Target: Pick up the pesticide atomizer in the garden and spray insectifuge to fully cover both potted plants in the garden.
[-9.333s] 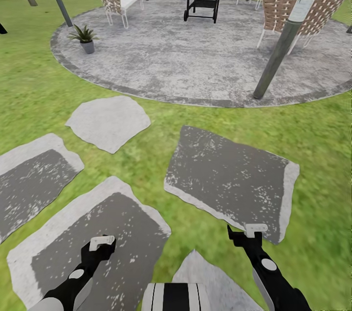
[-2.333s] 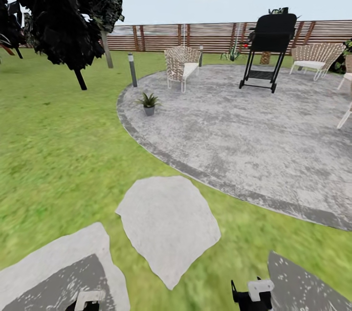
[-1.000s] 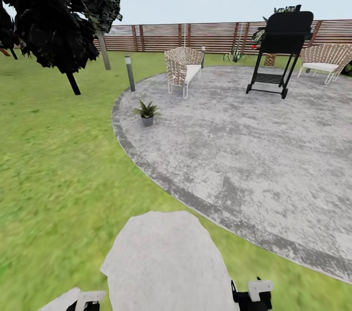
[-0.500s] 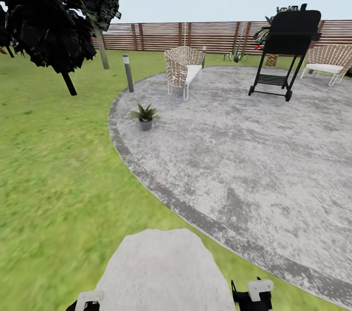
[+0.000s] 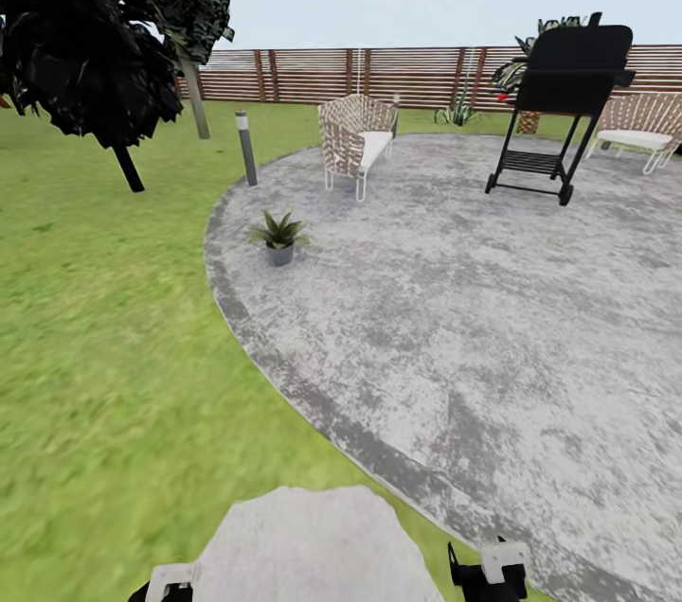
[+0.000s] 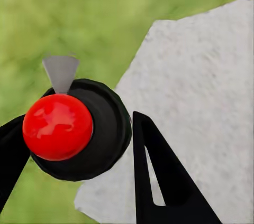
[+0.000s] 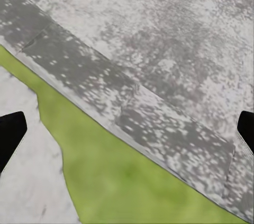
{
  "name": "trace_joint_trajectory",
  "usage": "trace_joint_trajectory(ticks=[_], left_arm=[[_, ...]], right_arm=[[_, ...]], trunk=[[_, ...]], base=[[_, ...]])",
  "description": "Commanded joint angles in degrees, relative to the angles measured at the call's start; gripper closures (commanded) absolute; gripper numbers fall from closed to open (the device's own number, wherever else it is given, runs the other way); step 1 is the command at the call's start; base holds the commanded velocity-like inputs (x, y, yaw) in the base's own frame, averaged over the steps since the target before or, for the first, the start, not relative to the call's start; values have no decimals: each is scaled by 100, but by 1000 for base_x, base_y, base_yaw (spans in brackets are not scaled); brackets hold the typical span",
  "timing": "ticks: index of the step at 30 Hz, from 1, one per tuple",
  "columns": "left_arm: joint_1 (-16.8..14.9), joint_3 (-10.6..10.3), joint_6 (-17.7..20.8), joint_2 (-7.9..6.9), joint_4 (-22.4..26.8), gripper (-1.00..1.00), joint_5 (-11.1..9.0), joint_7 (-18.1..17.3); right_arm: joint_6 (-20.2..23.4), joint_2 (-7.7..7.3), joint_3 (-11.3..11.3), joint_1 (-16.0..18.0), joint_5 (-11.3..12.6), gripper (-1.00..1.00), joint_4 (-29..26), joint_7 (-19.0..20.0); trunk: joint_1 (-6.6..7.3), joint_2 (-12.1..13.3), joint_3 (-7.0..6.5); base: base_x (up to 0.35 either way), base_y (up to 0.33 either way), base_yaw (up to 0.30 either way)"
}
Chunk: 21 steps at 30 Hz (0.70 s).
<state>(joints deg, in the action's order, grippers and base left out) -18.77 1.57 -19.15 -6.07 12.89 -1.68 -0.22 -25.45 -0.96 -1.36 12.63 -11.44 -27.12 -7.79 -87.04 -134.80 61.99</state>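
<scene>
Head view: robot stands on the lawn [image 5: 104, 365] at the rim of the round grey paved patio [image 5: 493, 318]. A pale stepping stone [image 5: 313, 545] lies directly below the camera, between the two arms.

One potted plant [image 5: 278, 234], a small rosette of pointed green leaves in a grey pot, sits on the patio just inside its near-left edge. No whitish specks can be made out on its leaves at this range; too small to judge. A second spiky green plant [image 5: 458, 113] shows at the far patio edge by the wooden fence [image 5: 313, 74]; probably the other potted one, but it is too distant to tell.

Other items: grey bollard lamp [image 5: 246, 148] on the lawn beside the patio; woven chair [image 5: 355, 140] behind the near plant; black grill cart [image 5: 566, 100] farther right; dark tree [image 5: 95, 25] at left.

Left gripper [image 5: 161, 583]: only the top shows at the lower frame edge. In its wrist view, dark fingers [image 6: 159, 182] stand spread, the red-topped black atomizer between them. Right gripper [image 5: 494, 572]: fingers [image 7: 10, 134] sit wide apart in its wrist view, over grass and the patio border, empty.
</scene>
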Motion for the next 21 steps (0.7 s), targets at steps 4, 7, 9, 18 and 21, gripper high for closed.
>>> trace_joint_trajectory(ticks=[4,7,9,18,21], left_arm=[[-4,10,-18,1,-6,100,-17,-4],[-4,10,-18,1,-5,100,-17,-4],[-4,10,-18,1,-6,100,-17,-4],[-4,10,-18,1,-6,100,-17,-4],[-4,10,-18,1,-6,100,-17,-4]], right_arm=[[-12,1,-14,3,-60,-100,5,-30],[-12,4,-14,3,-60,-100,5,-30],[-12,2,-14,3,-60,-100,5,-30],[-11,3,-14,3,-60,-100,5,-30],[-12,0,-14,3,-60,-100,5,-30]], trunk=[[-2,-1,5],[-2,-1,5],[-2,-1,5],[-2,-1,5],[-2,-1,5]], base=[[340,0,0],[340,0,0],[340,0,0],[340,0,0],[340,0,0]])
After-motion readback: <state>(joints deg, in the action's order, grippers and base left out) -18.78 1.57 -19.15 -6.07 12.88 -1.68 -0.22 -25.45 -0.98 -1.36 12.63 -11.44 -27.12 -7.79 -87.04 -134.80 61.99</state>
